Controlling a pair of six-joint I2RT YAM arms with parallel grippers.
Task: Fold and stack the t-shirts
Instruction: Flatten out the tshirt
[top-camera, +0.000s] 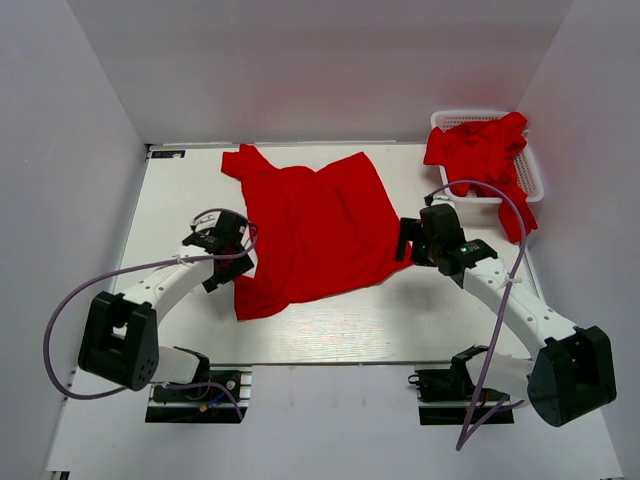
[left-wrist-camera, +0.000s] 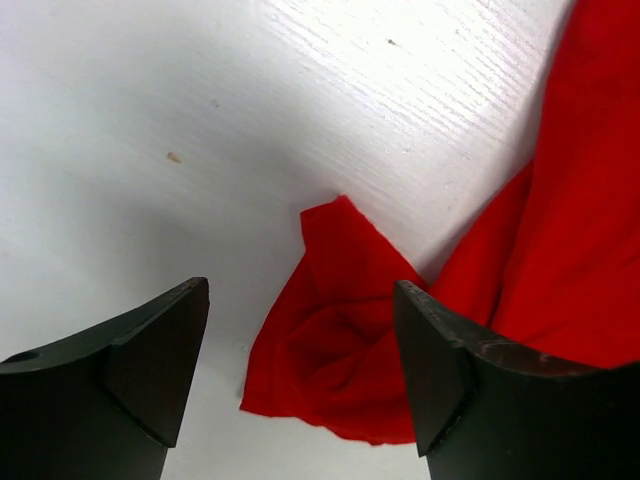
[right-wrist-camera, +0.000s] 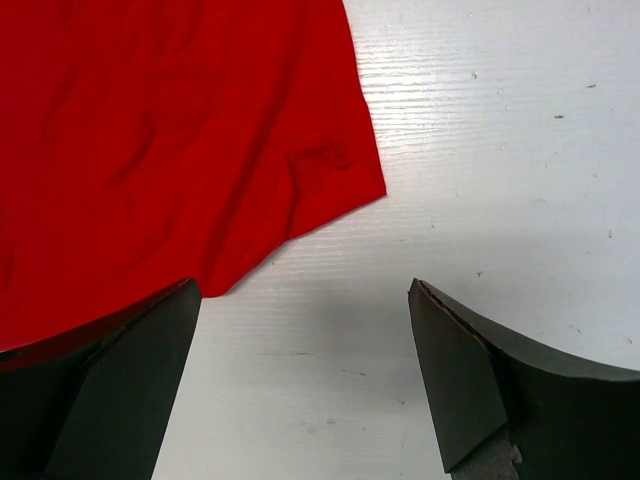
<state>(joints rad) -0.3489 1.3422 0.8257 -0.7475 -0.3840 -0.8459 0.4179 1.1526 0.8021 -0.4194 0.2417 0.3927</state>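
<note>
One red t-shirt lies spread on the white table, a sleeve pointing to the far left. My left gripper is at its left edge. In the left wrist view the gripper is open, and a crumpled fold of that shirt lies on the table between its fingers. My right gripper is at the shirt's right edge. In the right wrist view it is open over bare table, with the shirt's corner just beyond its left finger. More red t-shirts are heaped in the basket.
A white lattice basket stands at the far right corner, with cloth hanging over its near rim. White walls close in the table on the left, the back and the right. Purple cables loop from both arms.
</note>
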